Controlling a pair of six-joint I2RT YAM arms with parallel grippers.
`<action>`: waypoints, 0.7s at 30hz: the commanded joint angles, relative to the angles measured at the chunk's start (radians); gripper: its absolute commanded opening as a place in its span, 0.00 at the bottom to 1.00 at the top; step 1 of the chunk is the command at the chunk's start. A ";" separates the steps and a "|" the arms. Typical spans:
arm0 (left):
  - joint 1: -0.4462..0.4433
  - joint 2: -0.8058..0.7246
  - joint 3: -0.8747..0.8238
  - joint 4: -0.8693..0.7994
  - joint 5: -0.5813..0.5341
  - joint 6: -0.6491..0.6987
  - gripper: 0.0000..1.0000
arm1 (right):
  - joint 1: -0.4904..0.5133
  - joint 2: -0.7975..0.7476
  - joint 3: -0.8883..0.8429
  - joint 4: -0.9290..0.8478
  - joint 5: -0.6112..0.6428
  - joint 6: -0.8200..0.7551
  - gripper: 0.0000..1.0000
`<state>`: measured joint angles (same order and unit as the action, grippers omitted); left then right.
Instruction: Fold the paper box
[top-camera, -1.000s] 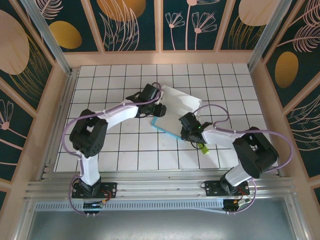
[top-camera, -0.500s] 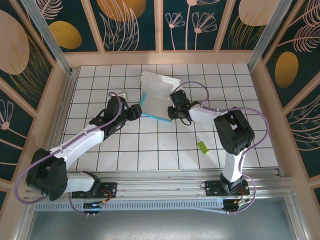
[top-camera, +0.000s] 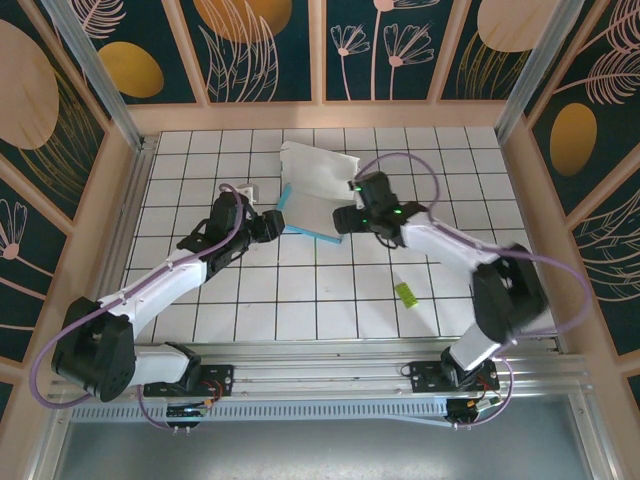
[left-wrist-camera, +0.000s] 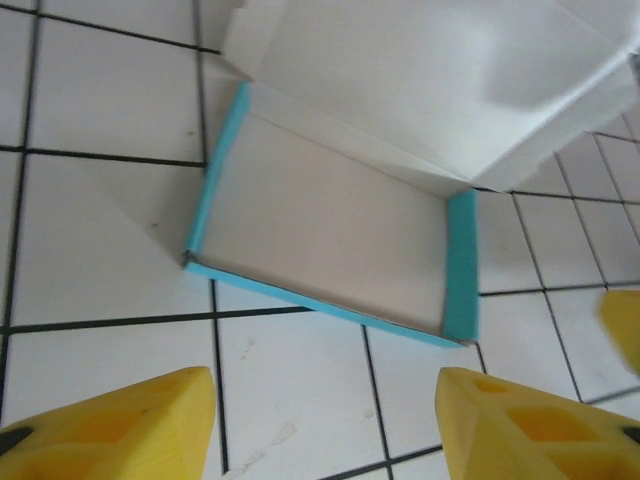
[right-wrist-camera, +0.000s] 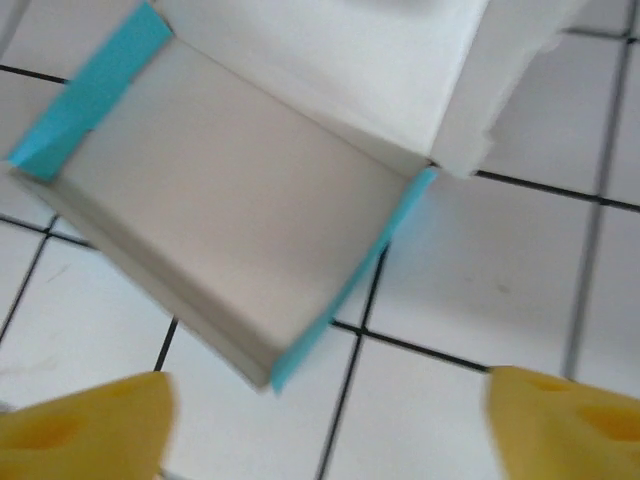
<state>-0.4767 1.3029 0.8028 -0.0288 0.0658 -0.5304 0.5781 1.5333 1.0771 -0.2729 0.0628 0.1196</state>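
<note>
two-arm view of the fold, with the closing step pending. the paper box (top-camera: 318, 200) sits on the tiled table (top-camera: 250, 300) toward the far middle. it is a shallow tray with low walls raised, turquoise outside, and its white lid (top-camera: 315, 165) stands open on the far side. my left gripper (top-camera: 272, 226) hovers just beside the tray's left wall, jaws apart and holding nothing. my right gripper (top-camera: 343, 221) faces the near right corner, jaws spread wide and also empty. as i judge it, the next move is to bring the lid down over the tray and tuck its flap, with 1 pincer steadying a wall. compared with 1 second earlier, the box lies farther back and to the left, and my left arm is stretched out.
</note>
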 joint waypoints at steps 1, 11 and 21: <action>0.003 -0.021 0.050 0.036 0.147 0.205 0.62 | -0.079 -0.180 -0.099 -0.149 -0.085 -0.187 0.99; 0.003 -0.106 0.107 -0.124 0.301 0.470 0.69 | -0.094 -0.128 0.176 -0.683 -0.027 -0.104 0.94; 0.004 -0.168 0.046 -0.067 0.299 0.434 0.69 | -0.010 -0.152 -0.115 -0.718 0.091 0.569 0.99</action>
<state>-0.4767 1.1610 0.8745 -0.1303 0.3161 -0.0975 0.5449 1.4261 1.0458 -0.8848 0.0856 0.4606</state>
